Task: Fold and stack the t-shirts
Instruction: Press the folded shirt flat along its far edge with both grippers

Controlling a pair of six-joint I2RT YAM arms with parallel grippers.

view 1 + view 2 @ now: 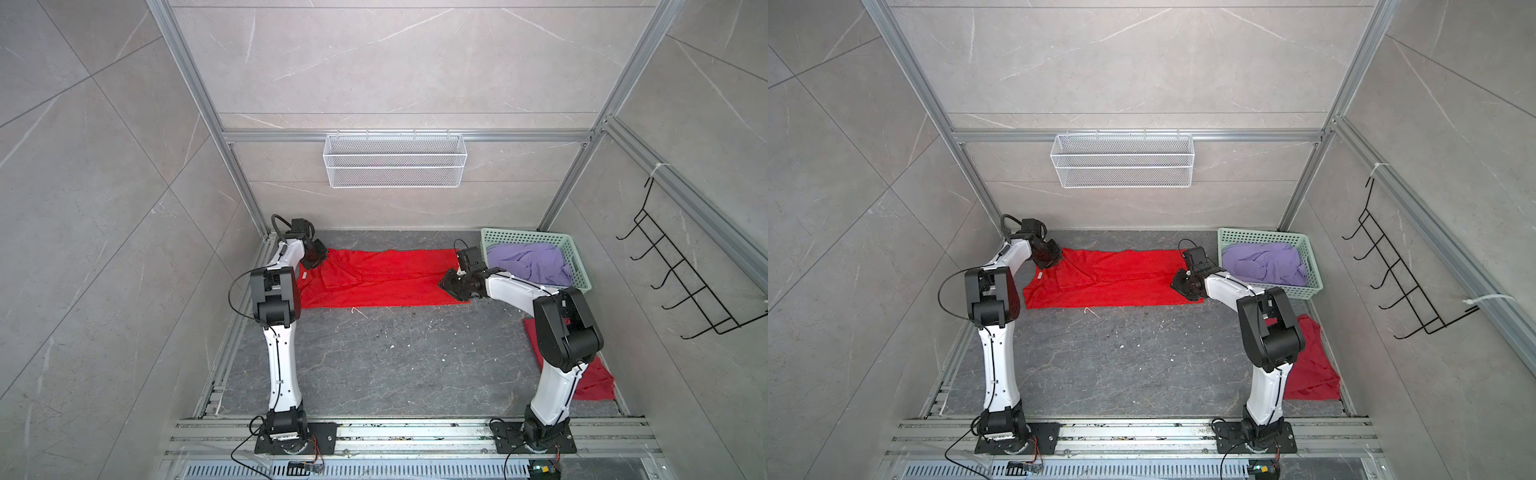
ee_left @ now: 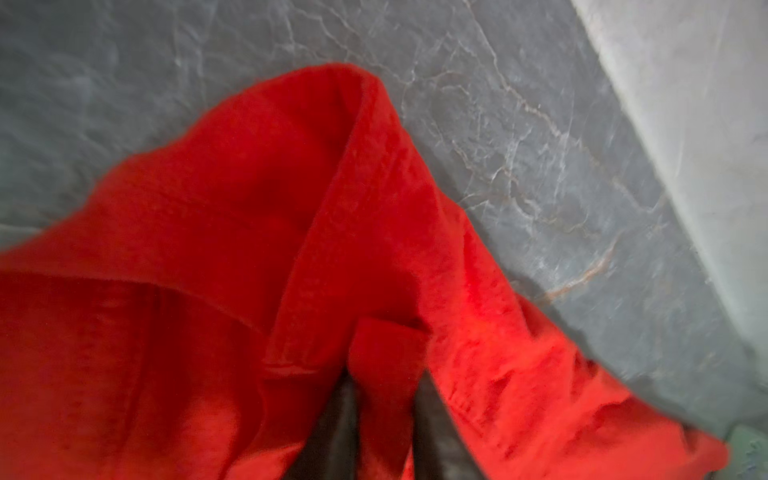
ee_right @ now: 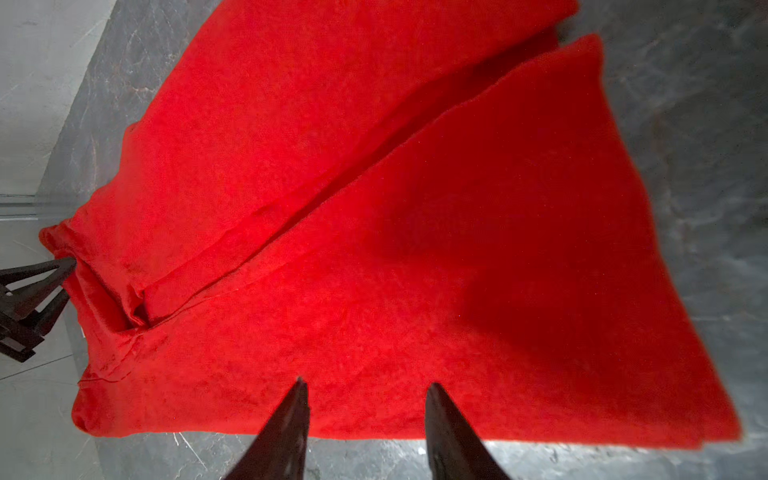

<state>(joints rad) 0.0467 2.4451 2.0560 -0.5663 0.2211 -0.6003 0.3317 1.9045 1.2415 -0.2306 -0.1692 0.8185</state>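
Though blurred up close, appears to pinch a raised fold of the bright red t-shirt [image 1: 382, 278] with the left hand [image 2: 384, 386], still closing with cloth bunched between its dark fingers [image 2: 336, 415]. Grips at the shirt's far left corner in both top views, just beyond the small white neck label [image 1: 304, 275]. Shows the rest of that shirt spread sideways across the far half of the dark stone desk [image 1: 395, 365], creased through the middle, with a fairly straight near edge. Holds the right hand [image 3: 368, 386] over the hem at the shirt's right end, jaws standing apart and gripping nothing, tips pointing along the cloth toward the left hand. Shows the lavender t-shirt [image 1: 528, 262] heaped in the mint-green basket [image 1: 579, 266] at the far right corner, just beside the right wrist. Shows the darker red t-shirt [image 1: 598, 378] lying on the near right of the desk, well apart from the bright one and partly hidden behind the right arm.
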